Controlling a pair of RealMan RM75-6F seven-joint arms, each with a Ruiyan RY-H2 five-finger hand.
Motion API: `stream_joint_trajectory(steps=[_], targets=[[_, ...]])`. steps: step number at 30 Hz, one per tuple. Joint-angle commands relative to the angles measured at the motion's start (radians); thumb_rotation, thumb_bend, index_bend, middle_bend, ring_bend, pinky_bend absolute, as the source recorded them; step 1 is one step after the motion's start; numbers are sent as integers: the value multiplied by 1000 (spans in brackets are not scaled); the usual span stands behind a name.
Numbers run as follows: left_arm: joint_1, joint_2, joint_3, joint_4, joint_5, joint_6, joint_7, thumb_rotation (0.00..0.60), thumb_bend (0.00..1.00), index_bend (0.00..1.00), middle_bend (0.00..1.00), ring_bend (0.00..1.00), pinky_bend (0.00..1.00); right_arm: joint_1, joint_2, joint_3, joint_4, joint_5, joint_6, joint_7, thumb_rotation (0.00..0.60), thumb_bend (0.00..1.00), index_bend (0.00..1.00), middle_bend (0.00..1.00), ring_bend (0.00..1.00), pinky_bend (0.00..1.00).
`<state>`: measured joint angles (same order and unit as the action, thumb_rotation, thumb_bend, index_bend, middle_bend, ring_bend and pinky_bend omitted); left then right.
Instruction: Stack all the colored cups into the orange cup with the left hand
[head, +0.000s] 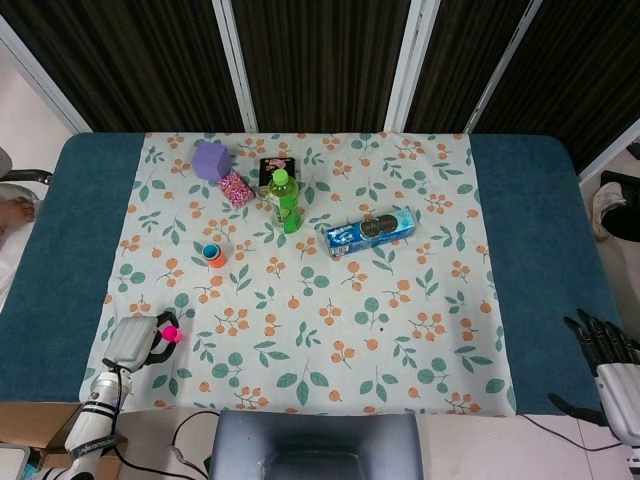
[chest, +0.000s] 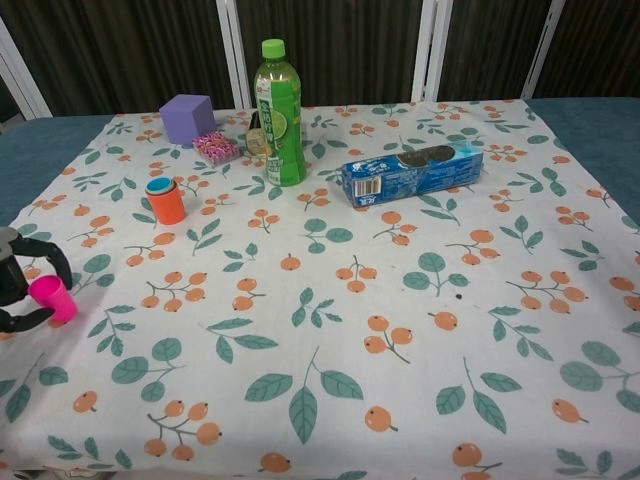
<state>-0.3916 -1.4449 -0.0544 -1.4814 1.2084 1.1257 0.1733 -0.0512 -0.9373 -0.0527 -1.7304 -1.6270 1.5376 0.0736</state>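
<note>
Because the left hand (chest: 18, 290) sits at the far left edge of the chest view with its dark fingers curled around the pink cup (chest: 53, 298), one above and one below, the grasp looks shallow, and I cannot tell whether the fingers press the cup firmly or merely cage it. If the hold is loose, lifting could tip the cup out or knock it off the near left edge of the flowered cloth (chest: 330, 330). Further right and higher in the frame stands the orange cup (chest: 166, 202), upright with a blue cup (chest: 158, 185) already nested in it; it is light, so a pink cup brought down off-centre could topple it or push it along the cloth. Beyond it, the purple block (chest: 187, 118) and green bottle (chest: 279, 112) stand well apart from that path. At the lower right of the head view the right hand (head: 603, 345) rests off the cloth, fingers spread and holding nothing.
</note>
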Motion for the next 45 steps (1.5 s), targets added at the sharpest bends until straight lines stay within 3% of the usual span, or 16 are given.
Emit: stream_joint_trajectory(steps=[1,7,11,14,17,20,31,45], targets=[[0,-6,-7,10,1,2,-7,600,376,553,1000,1000,1000,0,0,1,0,1,-1,0,600,196,0,0,0,0],[-1,5,-40,-5,12,25,-40,600,387,619,1000,1000,1000,2,-1,1,-1,3,-6,-5,600,196,0,0,0,0],[-26,19,-124,-40,15,64,-87,600,387,625,1000,1000,1000,3,-3,1,-3,7,-9,-9,600,196,0,0,0,0],[-75,-2,-216,-28,-27,67,-99,600,384,627,1000,1000,1000,4,-4,2,-4,10,-10,-15,600,196,0,0,0,0],[-135,-50,-286,33,-78,58,-66,600,390,630,1000,1000,1000,4,-6,5,-5,16,-12,-18,600,196,0,0,0,0],[-191,-109,-315,118,-111,41,-18,600,397,631,1000,1000,1000,7,-4,4,-5,17,-18,-17,600,196,0,0,0,0],[-303,-257,-349,317,-205,-26,33,600,396,637,1000,1000,1000,13,7,8,-4,27,-28,3,600,196,0,0,0,0],[-324,-319,-310,409,-212,-49,52,600,395,640,1000,1000,1000,9,11,8,-2,22,-17,18,600,196,0,0,0,0]])
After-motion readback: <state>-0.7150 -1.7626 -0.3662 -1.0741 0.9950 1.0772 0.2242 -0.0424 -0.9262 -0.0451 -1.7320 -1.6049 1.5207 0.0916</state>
